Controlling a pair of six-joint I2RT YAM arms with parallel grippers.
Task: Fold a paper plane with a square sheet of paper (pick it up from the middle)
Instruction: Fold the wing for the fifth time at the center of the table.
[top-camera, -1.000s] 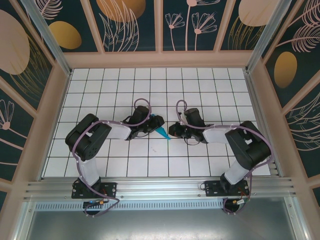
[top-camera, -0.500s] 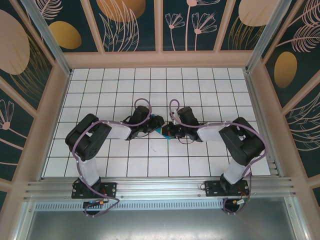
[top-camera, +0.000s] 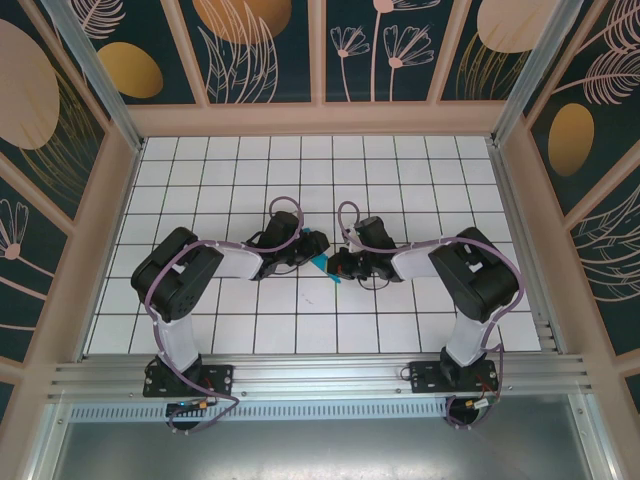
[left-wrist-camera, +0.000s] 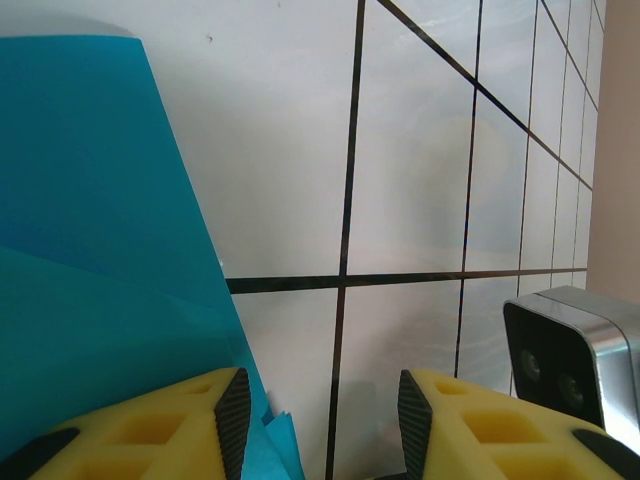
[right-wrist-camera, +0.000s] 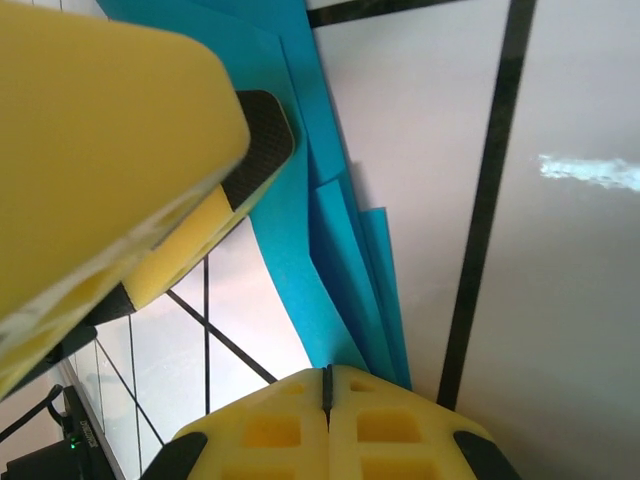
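While your right fingers (right-wrist-camera: 260, 440) sit clenched, with no gap along their seam, the layered edge of the cyan-blue paper (right-wrist-camera: 300, 230) runs down to their tips. You cannot tell whether any layer is pinched there. Your left fingers (left-wrist-camera: 150, 430) stand apart, released. One rests over the paper, whose edge pokes a little into the gap, and the rest of the gap is bare desk (left-wrist-camera: 420, 150). One left finger also crosses the upper corner of the right wrist view, close over the paper.

From above, the paper is a small patch at mid-desk between the two wrists, which nearly meet over it. White tiles lie open on every side of them. The patterned walls (top-camera: 115, 200) and the near aluminium rail (top-camera: 320, 375) are well apart from the fingers.

Both wrist views cut off the paper's outline, so you cannot make out its folded shape or count its layers. A silver-cased camera (left-wrist-camera: 560, 345) juts in beside the left fingers.
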